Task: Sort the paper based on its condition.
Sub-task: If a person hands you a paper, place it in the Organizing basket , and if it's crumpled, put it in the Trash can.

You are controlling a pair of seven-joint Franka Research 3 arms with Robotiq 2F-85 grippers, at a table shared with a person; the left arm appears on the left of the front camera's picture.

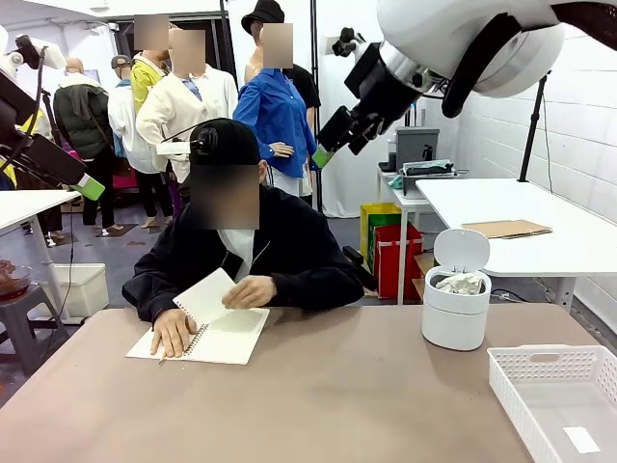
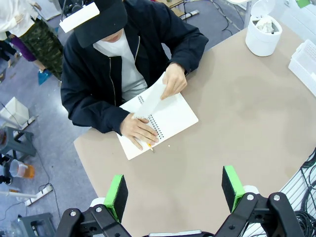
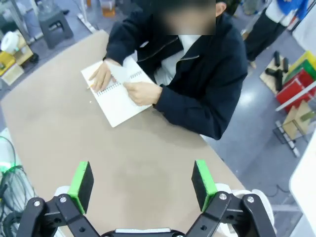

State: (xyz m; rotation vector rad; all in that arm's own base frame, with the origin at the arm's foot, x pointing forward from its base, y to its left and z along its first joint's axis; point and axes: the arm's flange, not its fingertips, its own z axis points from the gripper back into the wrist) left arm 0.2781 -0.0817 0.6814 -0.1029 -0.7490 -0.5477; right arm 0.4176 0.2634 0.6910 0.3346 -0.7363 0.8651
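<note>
A crumpled white wad of paper (image 1: 461,284) lies inside the open white bin (image 1: 453,323) at the table's right; the left wrist view shows the wad (image 2: 265,25) in the bin (image 2: 261,43) too. The person at the far side lifts one sheet (image 1: 207,294) of a spiral notebook (image 1: 227,338) with a hand, the other hand resting on the page. My right gripper (image 1: 337,145) hangs high above the table, open and empty (image 3: 143,180). My left gripper (image 1: 82,183) is raised at the left edge, open and empty (image 2: 175,190).
A white slotted basket (image 1: 540,359) stands at the near right corner with a small white slip (image 1: 581,440) in it. The brown tabletop (image 1: 337,395) is bare between notebook and bin. Clothed mannequins stand behind the seated person.
</note>
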